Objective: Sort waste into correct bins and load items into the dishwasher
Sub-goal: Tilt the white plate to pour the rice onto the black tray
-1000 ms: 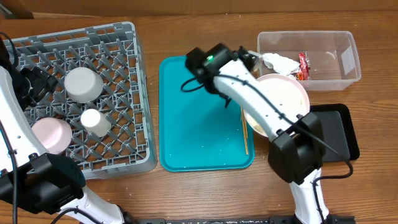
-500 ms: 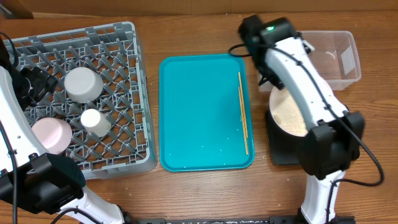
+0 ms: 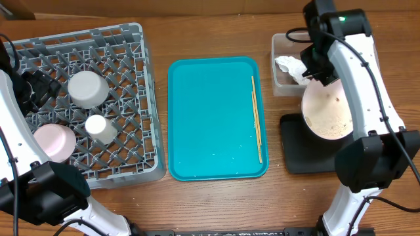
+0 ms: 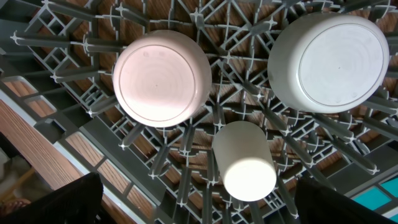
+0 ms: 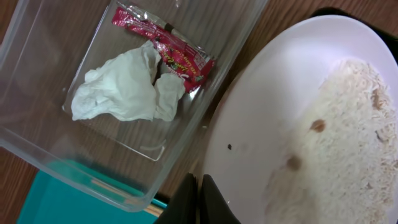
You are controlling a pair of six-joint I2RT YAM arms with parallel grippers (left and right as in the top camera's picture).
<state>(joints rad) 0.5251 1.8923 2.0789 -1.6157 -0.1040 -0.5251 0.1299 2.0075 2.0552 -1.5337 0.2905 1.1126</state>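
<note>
My right gripper is shut on the rim of the round whitish-pink plate, which carries pale rice crumbs. From overhead the plate hangs over the black tray. Beside it the clear tub holds the white napkin and the red wrapper. The chopsticks lie on the teal tray. My left gripper is open above the grey dish rack, over an upturned pink bowl, a grey-white bowl and a white cup.
The right arm arches over the clear tub and the black tray. The left arm runs along the rack's left side. Brown wooden table surrounds everything.
The right arm has swung rightward with the plate, from the teal tray's right edge to above the black tray, uncovering the chopsticks. The left arm has not moved.
</note>
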